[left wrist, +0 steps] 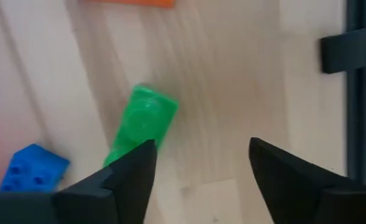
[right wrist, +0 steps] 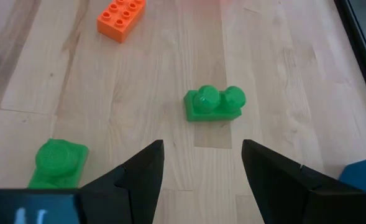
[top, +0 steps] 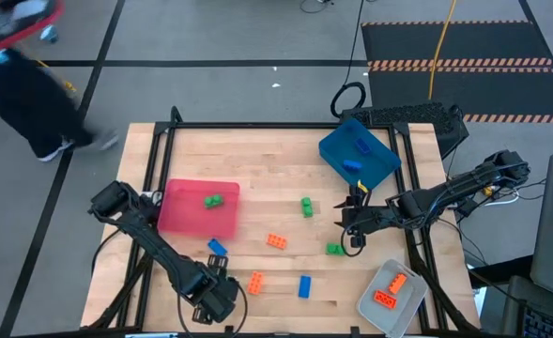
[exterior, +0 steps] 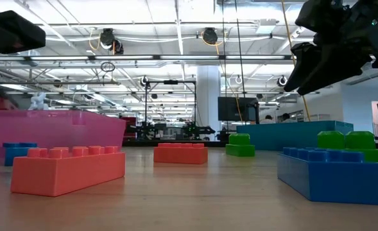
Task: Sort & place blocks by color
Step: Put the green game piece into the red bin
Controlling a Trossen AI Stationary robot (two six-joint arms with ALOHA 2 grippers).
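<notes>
Right hand (right wrist: 201, 168) fingers apart, empty; green block (right wrist: 213, 104) just ahead. Left hand (left wrist: 198, 165) wide, empty.

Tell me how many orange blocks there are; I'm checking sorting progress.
4 orange blocks: two in the grey tray, one mid-table, one near the left gripper. More may be hidden.

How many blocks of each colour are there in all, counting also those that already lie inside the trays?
Green blocks: 4 (one is hidden under the left arm and shows only in the left wrist view and at the left edge of the low view)
Orange blocks: 4
Blue blocks: 4
Total: 12
</notes>
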